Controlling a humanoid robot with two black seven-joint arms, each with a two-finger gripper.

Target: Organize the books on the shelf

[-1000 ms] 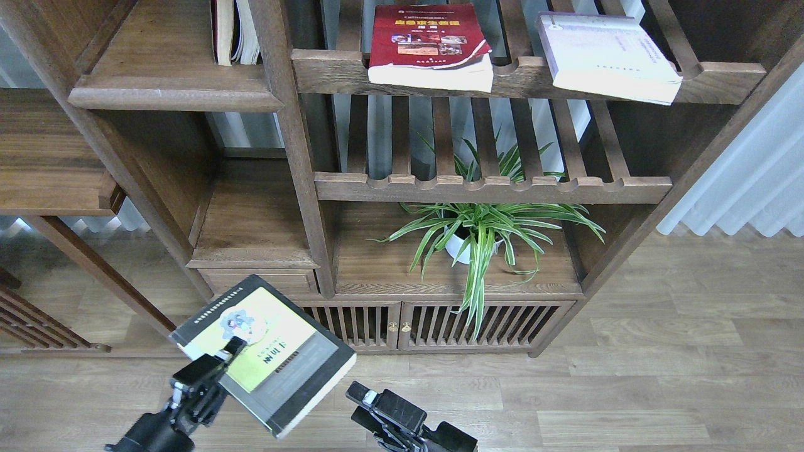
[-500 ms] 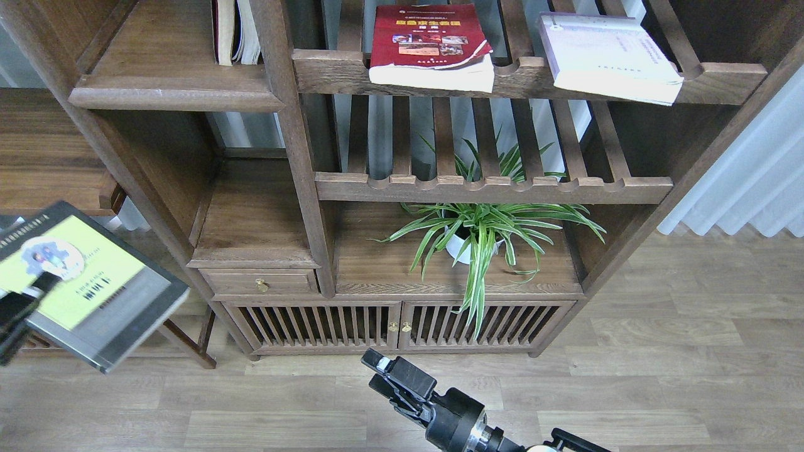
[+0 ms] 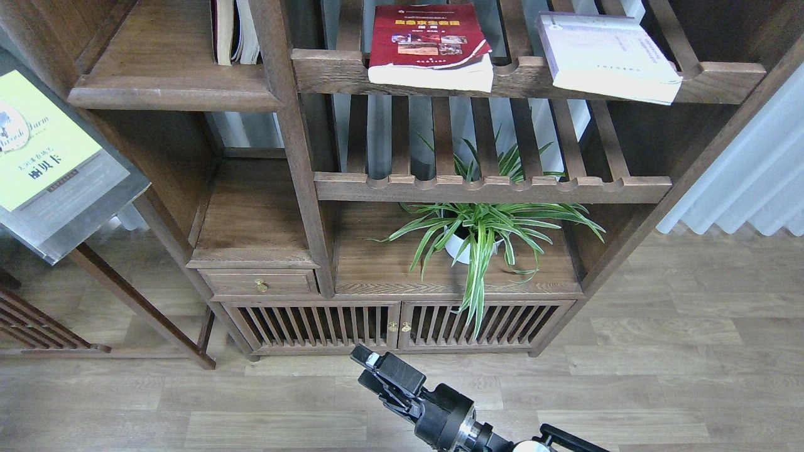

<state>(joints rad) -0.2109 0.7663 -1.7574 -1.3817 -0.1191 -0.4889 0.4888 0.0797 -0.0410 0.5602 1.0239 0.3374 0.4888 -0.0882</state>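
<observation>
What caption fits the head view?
Yellow-green book raised at left, red book and lavender book on slatted rack.

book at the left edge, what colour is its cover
Yellow-green panel with grey and black borders, seen in the head view.

Dark red book [image 3: 429, 37], lavender-white book [image 3: 606, 53], seemingly grey-edged yellow-green book [image 3: 44, 150]

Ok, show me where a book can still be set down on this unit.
Bare: the solid shelf left of the upright books, and the small board above the drawer. Crowded: the slatted rack holding the red book and pale book; the plant fills its bay.
</observation>
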